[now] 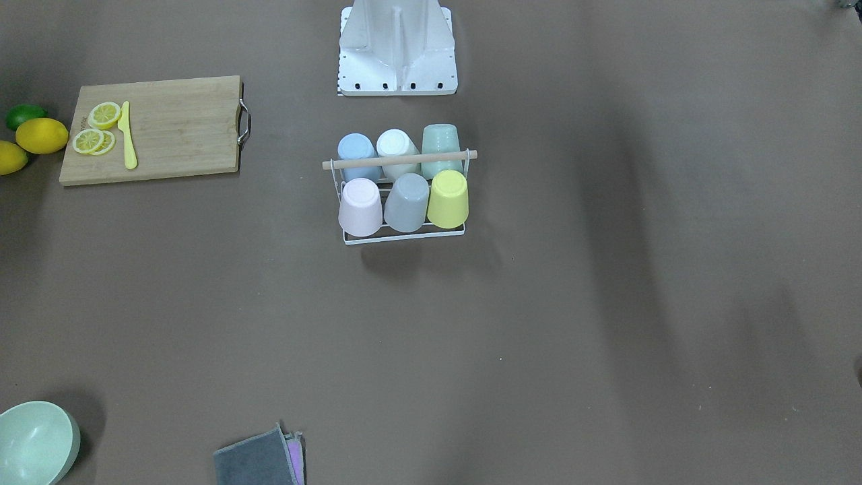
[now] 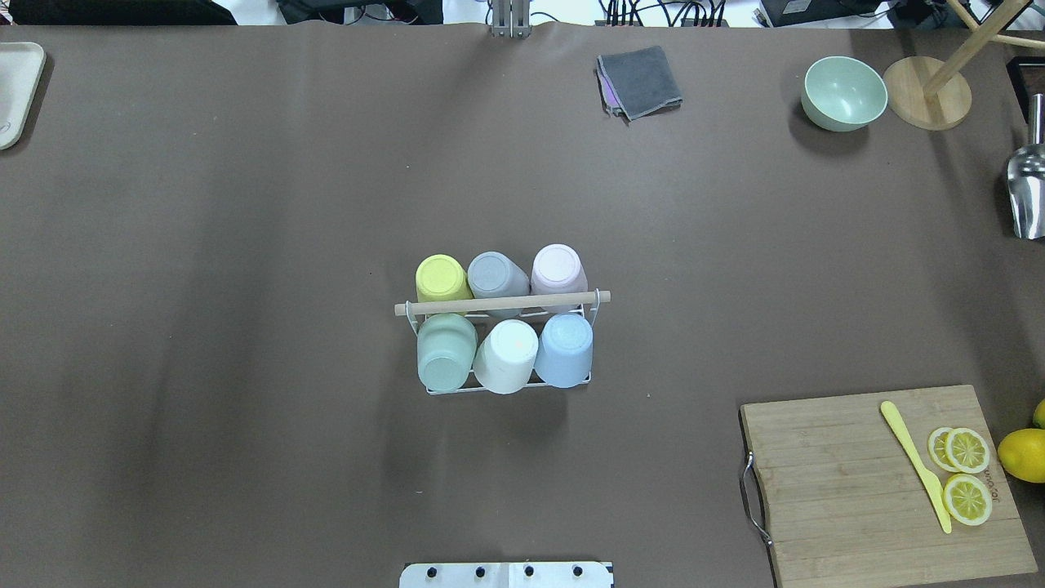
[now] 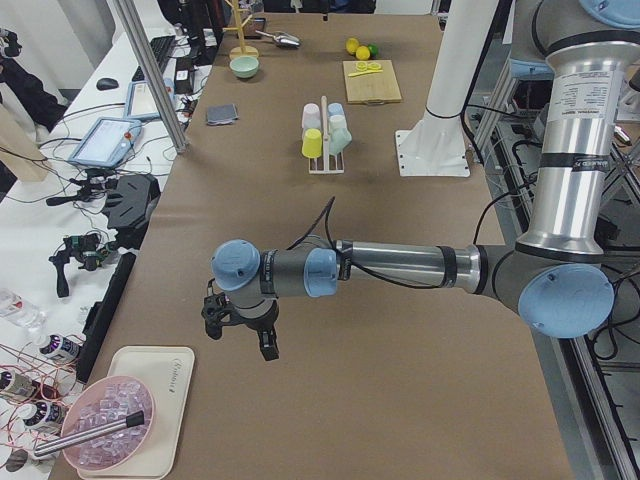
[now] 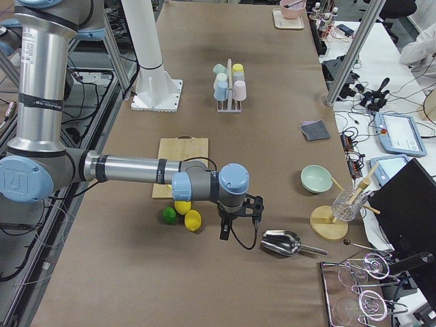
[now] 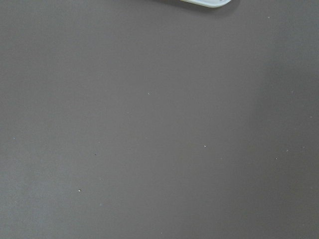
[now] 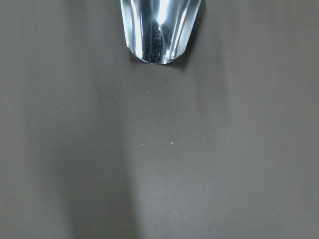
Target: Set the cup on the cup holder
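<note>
Shows the cup holder (image 2: 502, 304) loaded: six upturned cups (image 2: 508, 355) on its prongs, three on each side of the wooden rod. Finds a cutting board (image 2: 849, 490), green bowl (image 2: 843, 92) and grey cloth (image 2: 641, 82) well apart from the holder. Puts left gripper (image 3: 240, 338) and right gripper (image 4: 240, 221) far from it; the fingers of both are spread.

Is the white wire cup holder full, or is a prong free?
Full: six inverted pastel cups fill the white wire cup holder, three per row; no bare prong shows.
</note>
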